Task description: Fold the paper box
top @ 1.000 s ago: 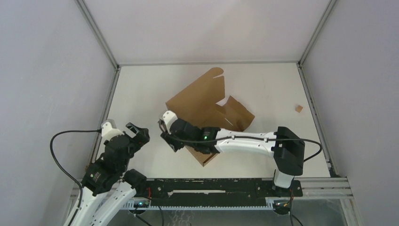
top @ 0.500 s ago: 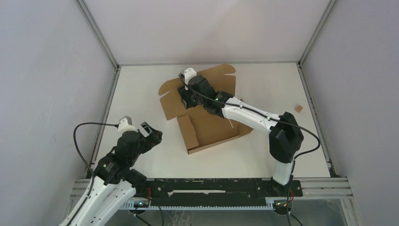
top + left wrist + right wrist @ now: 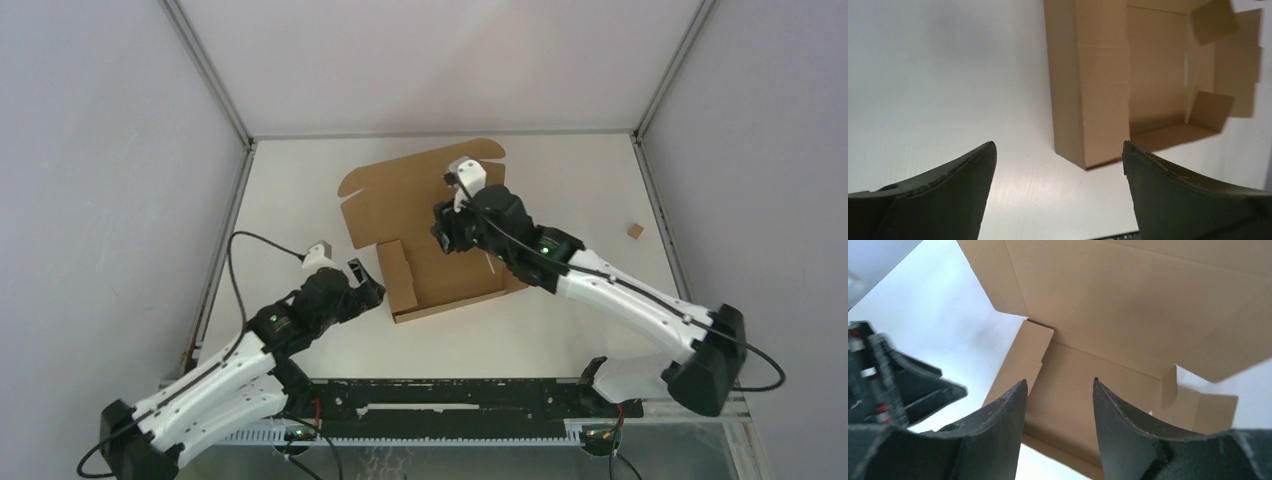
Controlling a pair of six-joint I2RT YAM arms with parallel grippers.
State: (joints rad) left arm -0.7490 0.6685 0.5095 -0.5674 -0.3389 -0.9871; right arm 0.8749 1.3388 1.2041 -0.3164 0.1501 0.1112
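The paper box (image 3: 440,275) lies open in the middle of the table, a brown cardboard tray with its left wall (image 3: 397,277) standing and its lid (image 3: 395,190) raised behind. My right gripper (image 3: 440,232) hovers above the tray floor (image 3: 1083,390) and is open, with nothing between its fingers (image 3: 1003,415). My left gripper (image 3: 367,283) is wide open just left of the box's near-left corner (image 3: 1088,162), apart from it. In the left wrist view the left gripper (image 3: 1058,150) frames bare table and that corner. The right wrist view also shows the left gripper (image 3: 903,385) at its left edge.
A tiny brown cardboard scrap (image 3: 634,230) lies near the right wall. Grey enclosure walls and a metal frame (image 3: 245,140) border the white table. The arm bases and a black rail (image 3: 450,395) run along the near edge.
The right arm swung from the lid's far-left part to above the tray's middle. The left arm reached down and right to the box's near-left corner. The box went from propped up to lying open.
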